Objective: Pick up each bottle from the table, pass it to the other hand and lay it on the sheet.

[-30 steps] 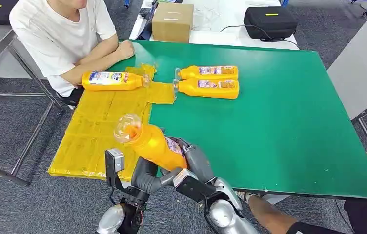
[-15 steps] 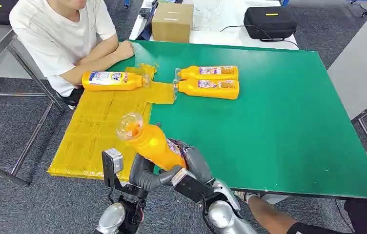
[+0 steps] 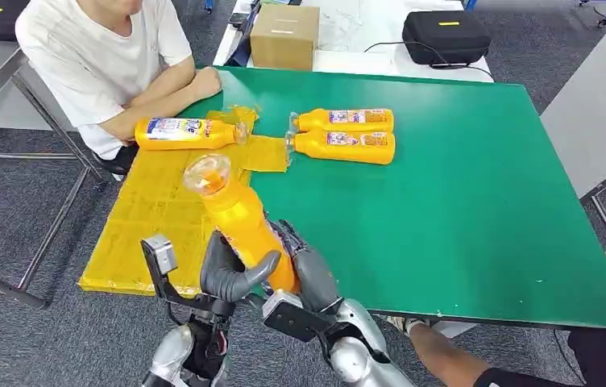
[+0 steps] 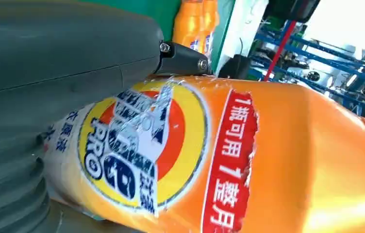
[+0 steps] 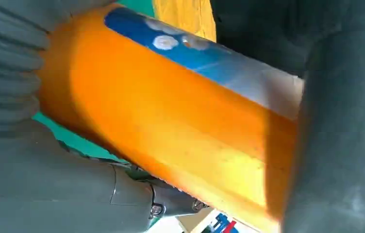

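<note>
While mid-handover above the counter (image 3: 461,210) near edge | bottle (image 3: 243,226) gripped by left robot hand (image 3: 231,274) and right robot hand (image 3: 304,266) at its base | long axis tilted, cap up-left | sheet (image 3: 147,218) left, nearer left arm.

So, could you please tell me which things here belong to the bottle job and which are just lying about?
Part of the job:
- held bottle, in left hand and right hand
- two bottles on the table
- bottle on the sheet
- yellow sheet

Lying about:
- cardboard box
- black case
</note>
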Tool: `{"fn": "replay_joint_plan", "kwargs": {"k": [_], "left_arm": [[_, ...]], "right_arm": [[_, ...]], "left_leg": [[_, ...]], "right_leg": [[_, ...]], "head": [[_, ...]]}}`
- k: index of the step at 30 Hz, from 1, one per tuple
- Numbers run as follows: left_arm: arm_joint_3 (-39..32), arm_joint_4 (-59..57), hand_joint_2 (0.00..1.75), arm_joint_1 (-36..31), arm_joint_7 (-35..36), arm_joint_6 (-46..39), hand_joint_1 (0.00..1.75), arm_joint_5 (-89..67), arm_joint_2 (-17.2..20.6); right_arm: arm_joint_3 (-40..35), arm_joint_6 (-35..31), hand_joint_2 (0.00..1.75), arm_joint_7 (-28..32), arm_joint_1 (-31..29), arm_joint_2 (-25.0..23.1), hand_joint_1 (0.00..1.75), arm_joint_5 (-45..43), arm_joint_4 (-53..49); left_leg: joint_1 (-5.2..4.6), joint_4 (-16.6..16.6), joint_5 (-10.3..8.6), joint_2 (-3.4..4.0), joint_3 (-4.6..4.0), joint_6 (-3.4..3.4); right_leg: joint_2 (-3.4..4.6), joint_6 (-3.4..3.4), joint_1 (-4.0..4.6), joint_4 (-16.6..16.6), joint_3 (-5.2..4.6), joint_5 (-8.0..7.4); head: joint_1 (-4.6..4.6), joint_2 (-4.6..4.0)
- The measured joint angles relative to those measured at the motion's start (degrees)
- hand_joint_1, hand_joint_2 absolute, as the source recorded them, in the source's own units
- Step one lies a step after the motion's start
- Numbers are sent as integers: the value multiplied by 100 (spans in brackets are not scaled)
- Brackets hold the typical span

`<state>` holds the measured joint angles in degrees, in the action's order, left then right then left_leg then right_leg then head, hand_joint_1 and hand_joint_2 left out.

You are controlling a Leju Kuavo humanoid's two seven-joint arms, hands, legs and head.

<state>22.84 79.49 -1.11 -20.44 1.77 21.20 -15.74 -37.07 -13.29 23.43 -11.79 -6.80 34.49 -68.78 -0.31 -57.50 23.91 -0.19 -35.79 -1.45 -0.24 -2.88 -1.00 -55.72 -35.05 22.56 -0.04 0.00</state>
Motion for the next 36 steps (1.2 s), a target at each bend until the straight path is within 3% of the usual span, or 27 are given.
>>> {"fn": "replay_joint_plan", "kwargs": {"k": [4,12,19,36], "left_arm": [[-118,2,175,-44,304,555,175,614,-9],[-98,-4,175,-171,238,572,175,511,-9],[-193,-193,175,-594,-273,-1251,175,-2237,208],[-492,-490,175,-818,-335,-1386,175,-2784,389]], "right_arm": [[-26,-308,0,77,-31,-26,0,-42,41],[-4,-938,0,352,-20,-81,0,17,6],[214,-2035,0,739,329,-79,0,199,-665],[387,-2096,0,762,573,-61,0,249,-1182]], "left_leg": [[-1,0,0,0,-1,0],[0,-1,-1,-1,0,0],[0,0,0,3,-1,1],[1,-1,-2,3,-4,1]], "right_leg": [[0,0,-1,1,0,0],[0,0,0,0,-1,0],[1,1,1,0,-7,-2],[0,1,1,-1,-7,-2]], "head": [[0,0],[0,0],[-2,0],[0,0]]}}
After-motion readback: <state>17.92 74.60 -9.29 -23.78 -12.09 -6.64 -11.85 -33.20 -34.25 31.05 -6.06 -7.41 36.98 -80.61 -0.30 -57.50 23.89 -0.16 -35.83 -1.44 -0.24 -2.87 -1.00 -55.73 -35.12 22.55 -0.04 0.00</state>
